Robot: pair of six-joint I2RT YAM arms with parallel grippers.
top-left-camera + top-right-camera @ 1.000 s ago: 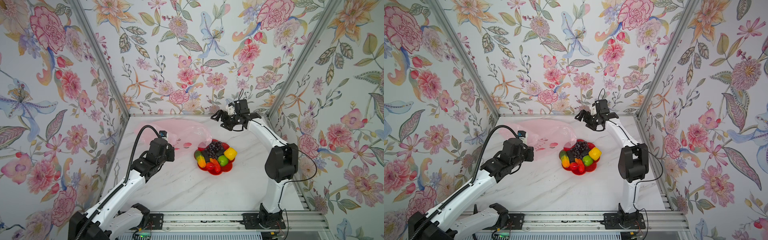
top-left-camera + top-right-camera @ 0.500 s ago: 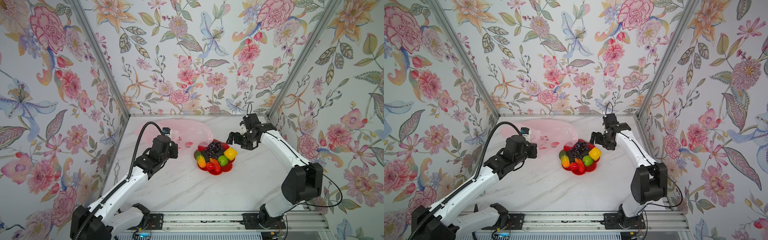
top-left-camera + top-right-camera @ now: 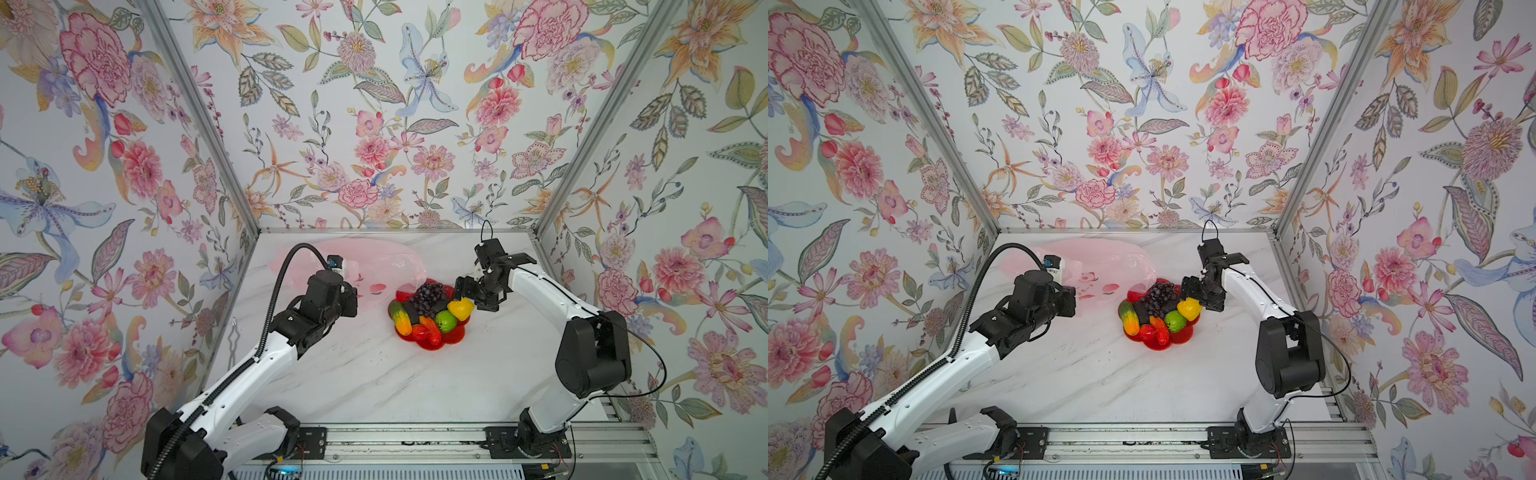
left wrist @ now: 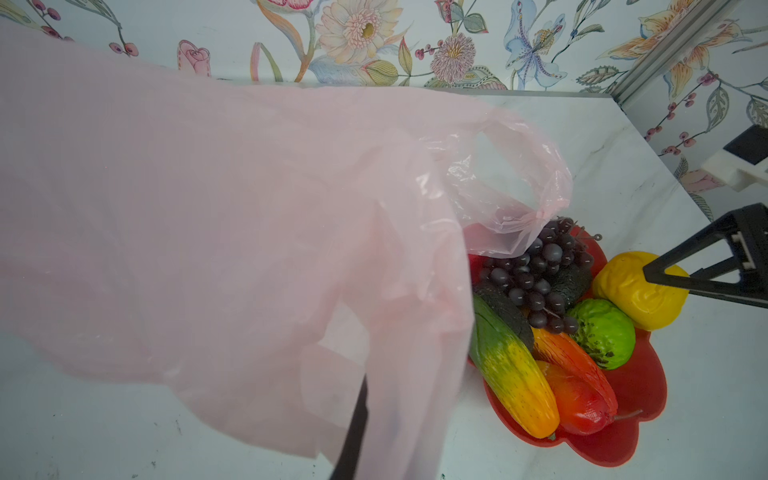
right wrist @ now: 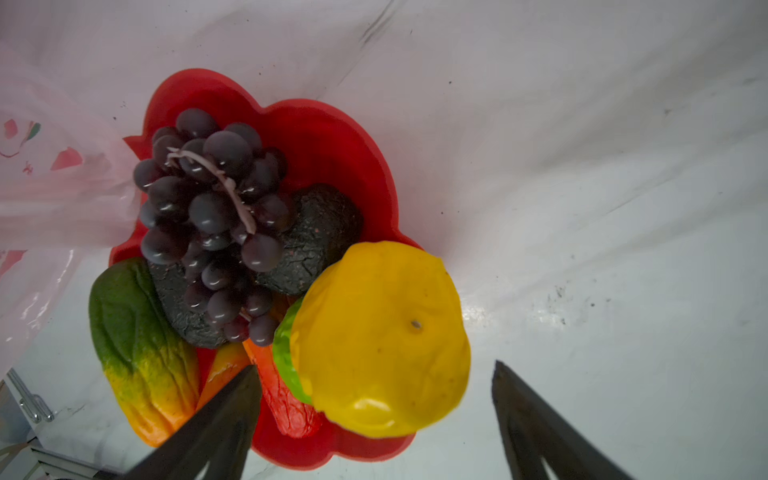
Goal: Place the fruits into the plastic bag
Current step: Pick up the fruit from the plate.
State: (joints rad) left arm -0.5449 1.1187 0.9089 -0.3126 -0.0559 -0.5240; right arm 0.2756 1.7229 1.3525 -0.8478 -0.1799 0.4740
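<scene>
Brings right gripper down from rear of bench to yellow fruit, spread astride it, ready to close. Pinches bag in left gripper, lifting it beside plate, likely for short transfers. Leaves all fruits on plate.

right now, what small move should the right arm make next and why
Probably close the right gripper on the yellow fruit: its open jaws flank it on the red plate, and the left gripper holds the plastic bag lifted nearby.
</scene>
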